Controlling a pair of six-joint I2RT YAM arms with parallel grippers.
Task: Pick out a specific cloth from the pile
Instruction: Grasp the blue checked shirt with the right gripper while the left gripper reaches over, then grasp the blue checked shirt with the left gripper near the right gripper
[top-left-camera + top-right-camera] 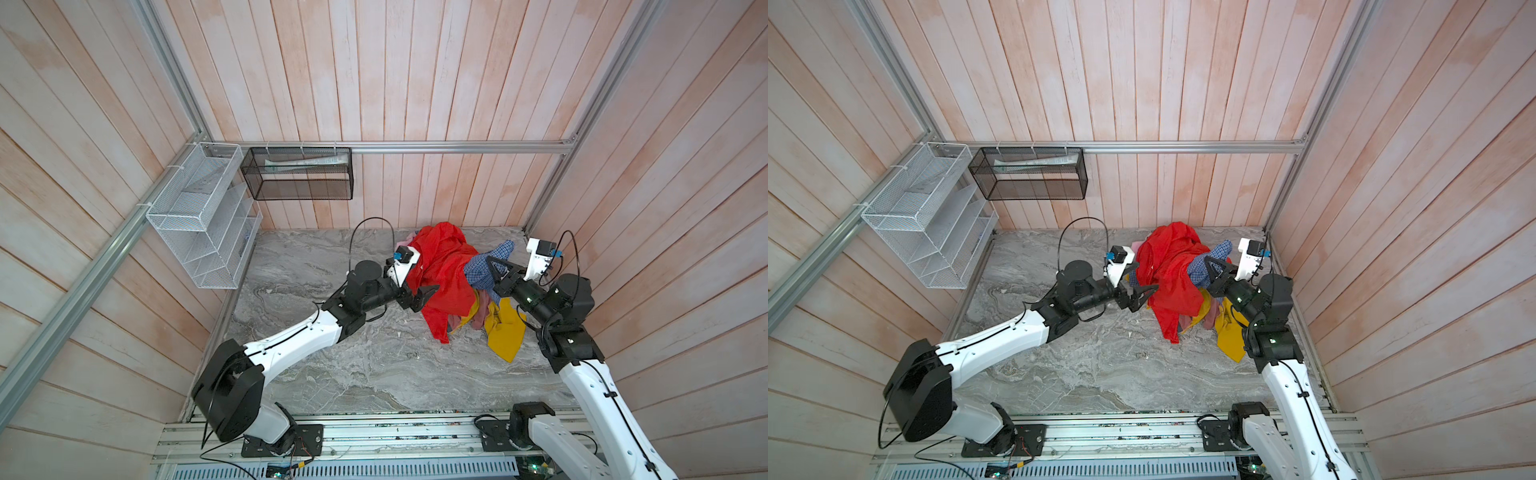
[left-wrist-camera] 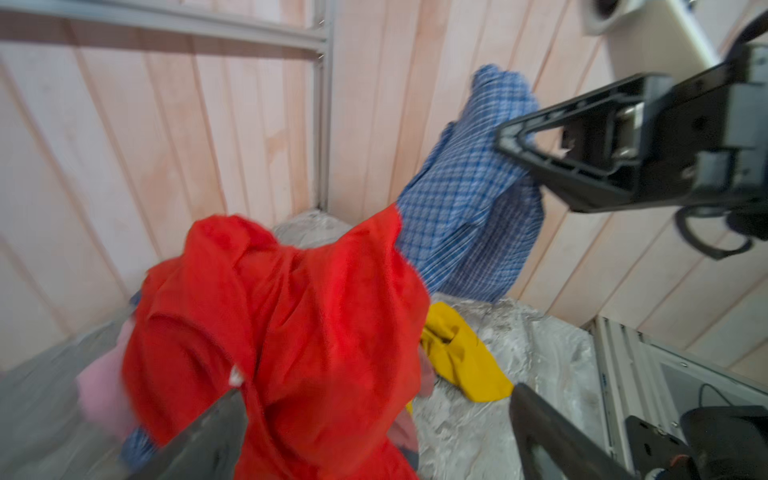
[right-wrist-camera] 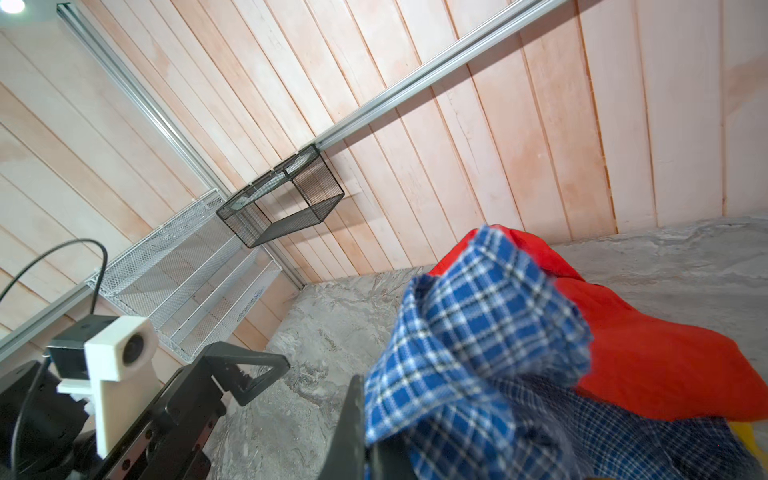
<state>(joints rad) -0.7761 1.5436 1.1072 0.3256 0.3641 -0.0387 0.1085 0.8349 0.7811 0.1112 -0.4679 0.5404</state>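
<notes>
The cloth (image 1: 482,268) (image 1: 1202,266) is blue-and-white checked and is lifted at the right side of the pile. My right gripper (image 1: 490,261) (image 1: 1208,261) (image 3: 365,399) is shut on a bunched fold of the cloth (image 3: 478,332). The rest of it hangs down behind the red garment (image 2: 291,332), as the left wrist view shows the cloth (image 2: 469,208). The pile (image 1: 440,282) holds red, mustard-yellow (image 1: 505,332) and pink pieces. My left gripper (image 1: 430,296) (image 1: 1148,296) (image 2: 374,415) stands open at the pile's left edge, with nothing between its fingers.
A white wire rack (image 1: 199,220) and a black mesh basket (image 1: 297,174) hang on the back-left walls. Wooden walls close in the grey marble table (image 1: 332,353) at the back and on both sides. An aluminium rail (image 1: 374,436) runs along the front.
</notes>
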